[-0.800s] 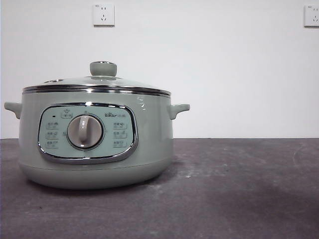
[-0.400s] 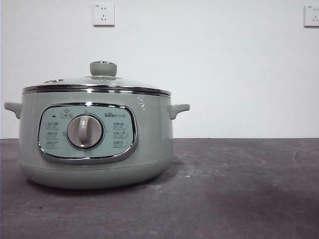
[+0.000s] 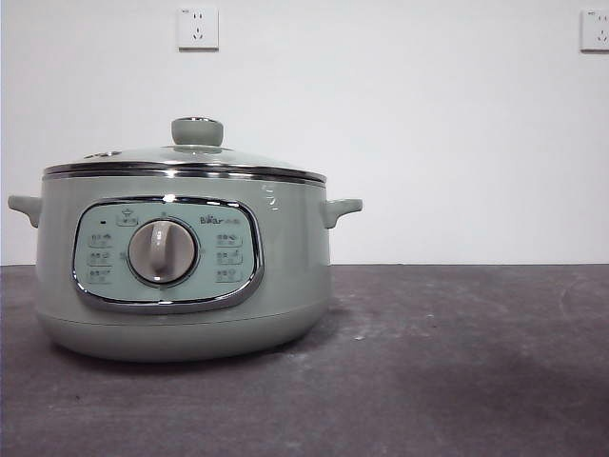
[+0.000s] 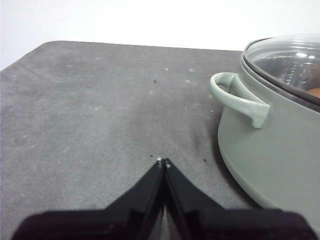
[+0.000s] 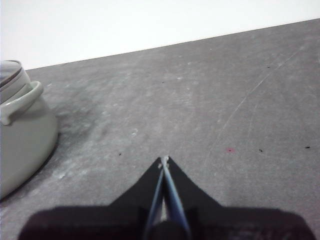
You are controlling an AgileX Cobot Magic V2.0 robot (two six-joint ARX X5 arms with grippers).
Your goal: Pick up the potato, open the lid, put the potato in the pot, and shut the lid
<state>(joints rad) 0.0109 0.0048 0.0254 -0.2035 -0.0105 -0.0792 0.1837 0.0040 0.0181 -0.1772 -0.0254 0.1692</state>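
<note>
The pale green pot (image 3: 181,286) stands on the table at the left of the front view, with its grey dial facing me. The lid (image 3: 186,157) sits shut on it, knob (image 3: 197,131) up. In the left wrist view an orange-brown patch of the potato (image 4: 315,92) shows through the lid's clear dome (image 4: 287,57), inside the pot (image 4: 270,150). My left gripper (image 4: 163,161) is shut and empty, low over the table beside the pot's side handle (image 4: 235,95). My right gripper (image 5: 164,160) is shut and empty, away from the pot (image 5: 22,135) on its other side.
The dark grey table (image 3: 457,362) stretches to the right of the pot. A white wall stands behind, with two sockets (image 3: 198,28) (image 3: 595,29) high up. Neither arm shows in the front view.
</note>
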